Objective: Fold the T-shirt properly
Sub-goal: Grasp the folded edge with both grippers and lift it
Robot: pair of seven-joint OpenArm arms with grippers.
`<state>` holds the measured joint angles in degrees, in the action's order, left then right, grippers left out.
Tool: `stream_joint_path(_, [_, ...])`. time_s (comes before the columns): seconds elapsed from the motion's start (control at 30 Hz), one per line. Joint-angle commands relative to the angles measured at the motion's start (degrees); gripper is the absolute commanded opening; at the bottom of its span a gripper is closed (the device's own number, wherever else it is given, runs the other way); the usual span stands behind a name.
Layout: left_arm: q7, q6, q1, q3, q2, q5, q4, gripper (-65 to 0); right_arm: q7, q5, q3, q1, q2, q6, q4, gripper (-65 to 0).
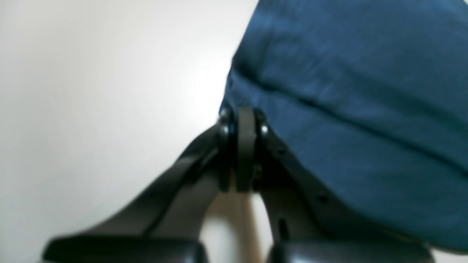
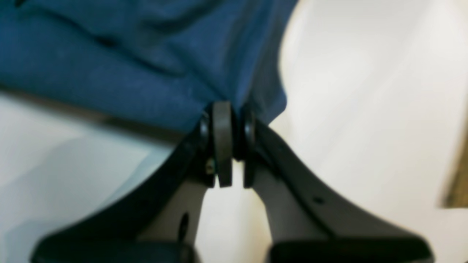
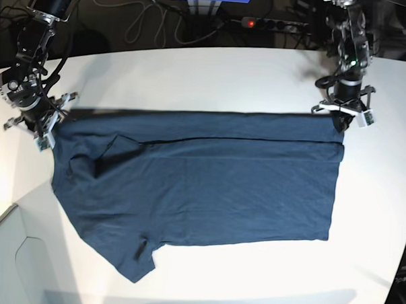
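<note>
Base view has the T-shirt (image 3: 201,185) spread on the white table (image 3: 193,74), my left gripper (image 3: 344,121) and right gripper (image 3: 48,125) each pinching a far corner.

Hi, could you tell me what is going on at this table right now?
A two-armed robot is folding a dark blue T-shirt spread on a white table. The far long edge is already folded over into a strip. The left gripper is shut on the far corner at the hem end, and the right gripper is shut on the far corner at the sleeve end. One sleeve lies unfolded at the near side.
</note>
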<state>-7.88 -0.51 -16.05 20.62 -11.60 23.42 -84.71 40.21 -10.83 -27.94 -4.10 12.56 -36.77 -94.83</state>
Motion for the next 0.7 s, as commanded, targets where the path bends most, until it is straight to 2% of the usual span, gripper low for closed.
stream_joint_path(0.0, [1.68,0.12,0.36,0.26,-0.93,0.18,-2.81,-65.0,0.28,0.24,-0.32,0.98,0.94,-0.9,-2.36,-65.0])
stream_joint_path(0.27, [1.42,0.12,2.56,3.42,-1.28,0.18,-10.72,-65.0,5.99,0.24,-0.32,8.54,1.47,-0.9,-8.95,-65.0])
stream_joint_path(0.47, [-6.76,0.47,4.85,7.38,-0.4,0.18,-12.48,-65.0,6.26,0.24,-0.23,9.86,1.2,-0.9,-9.48,-65.0])
stream_joint_path(0.53, [-7.2,0.47,5.2,7.91,0.91,0.18,-12.04,-65.0,6.17,0.24,-0.23,9.5,1.2,-0.9,-9.13,-65.0])
stream_joint_path(0.67, [-7.37,0.47,5.28,7.73,1.0,0.1,-12.48,-65.0,5.82,0.5,-0.23,10.03,1.11,-0.9,-9.66,-65.0])
